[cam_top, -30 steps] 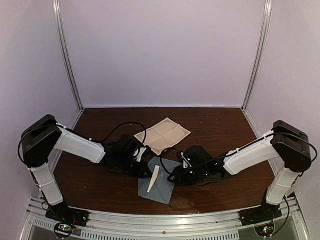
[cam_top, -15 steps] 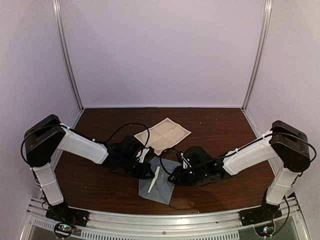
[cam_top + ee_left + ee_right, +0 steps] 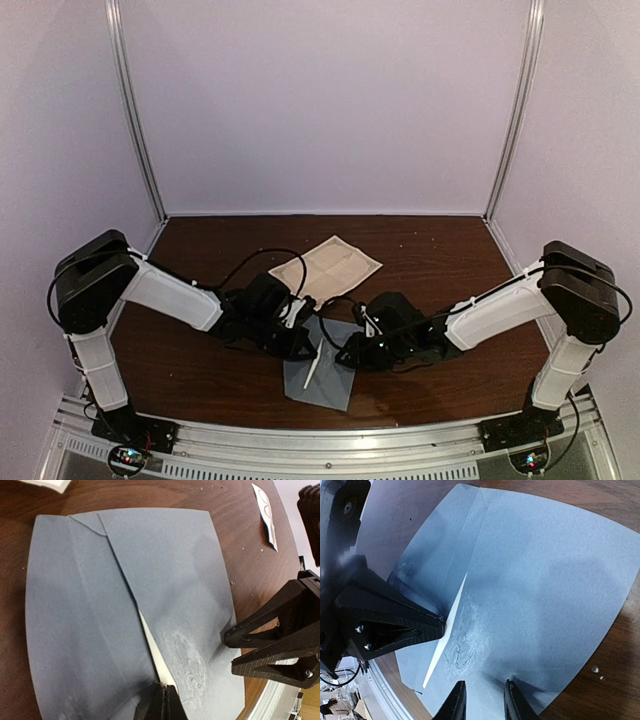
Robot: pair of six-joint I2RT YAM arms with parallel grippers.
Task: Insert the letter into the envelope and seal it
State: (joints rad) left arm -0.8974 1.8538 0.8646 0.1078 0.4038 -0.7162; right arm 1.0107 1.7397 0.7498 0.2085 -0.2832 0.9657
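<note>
The grey-blue envelope (image 3: 330,385) (image 3: 75,610) (image 3: 550,580) lies flat near the table's front edge, between both grippers. Its flap edge shows as a thin white sliver (image 3: 155,652) (image 3: 451,612). My left gripper (image 3: 305,346) (image 3: 164,700) is shut on that flap edge from the left. My right gripper (image 3: 346,358) (image 3: 484,692) stands with its jaws a little apart, tips down on the envelope's right part, nothing between them. The letter (image 3: 325,268), a creased cream sheet, lies flat on the table behind the envelope, apart from both grippers.
A small white part of my right gripper shows above the dark wooden table (image 3: 430,250). Pale walls and metal posts close in the back and sides. Black cables loop over both wrists.
My left gripper has shut on the flap edge and moved right. The white sliver has narrowed and the envelope has shifted a little. The right jaws have narrowed slightly.
</note>
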